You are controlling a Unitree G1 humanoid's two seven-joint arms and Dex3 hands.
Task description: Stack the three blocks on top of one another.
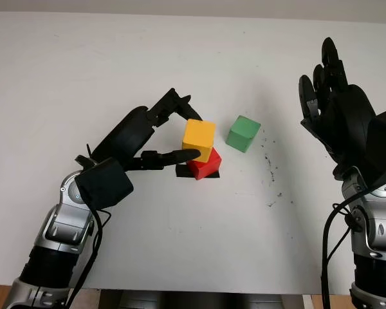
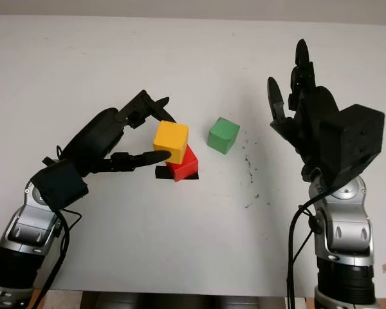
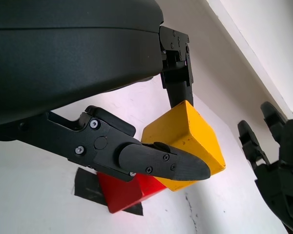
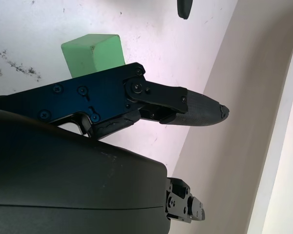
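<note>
A yellow block (image 1: pixel 199 140) is held in the air above a red block (image 1: pixel 204 163), which stands on a black square mark (image 1: pixel 183 171) near the table's middle. My left hand (image 1: pixel 183 132) is shut on the yellow block, one finger behind it and one in front; the left wrist view shows the fingers (image 3: pixel 161 163) pressed against the yellow block (image 3: pixel 188 141) above the red block (image 3: pixel 124 192). A green block (image 1: pixel 243 133) stands alone on the table just right of the red block. My right hand (image 1: pixel 321 84) is open and raised at the right, well clear of the green block (image 4: pixel 93 51).
The white table (image 1: pixel 180 244) carries dark scuff specks (image 1: pixel 269 168) to the right of the green block. Its front edge runs along the bottom of the head views, with wooden floor at the corners.
</note>
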